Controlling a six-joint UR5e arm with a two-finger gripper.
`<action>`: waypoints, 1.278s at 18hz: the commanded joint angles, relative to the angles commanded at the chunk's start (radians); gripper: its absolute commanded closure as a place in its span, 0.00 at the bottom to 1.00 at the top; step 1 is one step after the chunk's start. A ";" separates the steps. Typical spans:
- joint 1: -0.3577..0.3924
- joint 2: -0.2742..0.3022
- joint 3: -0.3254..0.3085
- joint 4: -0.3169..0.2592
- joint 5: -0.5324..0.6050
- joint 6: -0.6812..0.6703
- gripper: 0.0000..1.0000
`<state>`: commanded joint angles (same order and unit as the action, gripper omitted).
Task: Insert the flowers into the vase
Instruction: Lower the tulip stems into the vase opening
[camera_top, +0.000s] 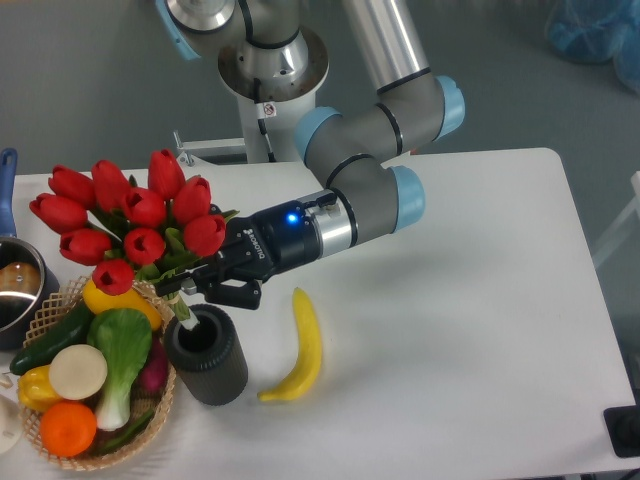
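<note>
The flowers (130, 220), a bunch of red tulip buds with green leaves, hang tilted to the left above the table. My gripper (205, 282) is shut on their stems. The stem ends point down into the round mouth of the vase (206, 353), a short dark ribbed cylinder standing at the front left. The gripper sits just above and behind the vase's rim. The stem ends are in plain view, not yet inside.
A wicker basket (150, 425) of vegetables and fruit touches the vase's left side. A yellow banana (303, 347) lies right of the vase. A metal pot (15, 290) with a blue handle stands at the left edge.
</note>
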<state>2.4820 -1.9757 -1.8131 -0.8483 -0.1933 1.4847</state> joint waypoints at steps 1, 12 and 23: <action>0.002 -0.003 0.000 0.000 -0.002 0.012 0.76; 0.008 -0.054 -0.002 0.000 -0.002 0.060 0.76; 0.018 -0.095 -0.034 0.000 0.000 0.138 0.69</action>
<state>2.5004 -2.0709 -1.8469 -0.8483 -0.1933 1.6228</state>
